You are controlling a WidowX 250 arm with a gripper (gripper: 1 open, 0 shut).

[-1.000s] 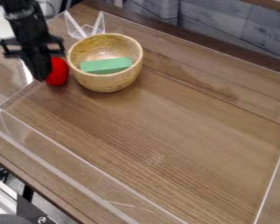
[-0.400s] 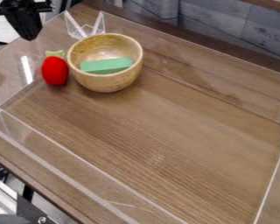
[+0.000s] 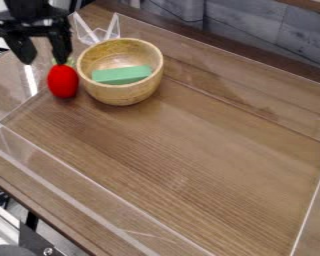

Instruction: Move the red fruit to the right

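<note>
Bright red fruit (image 3: 63, 81) near the table's (image 3: 190, 150) far left corner, brown wood grain streaked underneath. Pale tan wooden bowl (image 3: 120, 71) holds a flat green piece (image 3: 121, 74). Black gripper (image 3: 37, 48) above.

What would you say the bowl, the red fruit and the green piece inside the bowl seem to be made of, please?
The bowl looks like pale wood with a smooth, lightly sheened finish, judging by its warm tan colour. The red fruit looks like matte plastic or rubber: uniform bright red, no gloss. The green piece appears to be flat matte plastic or foam; the picture is too small to tell which.
</note>
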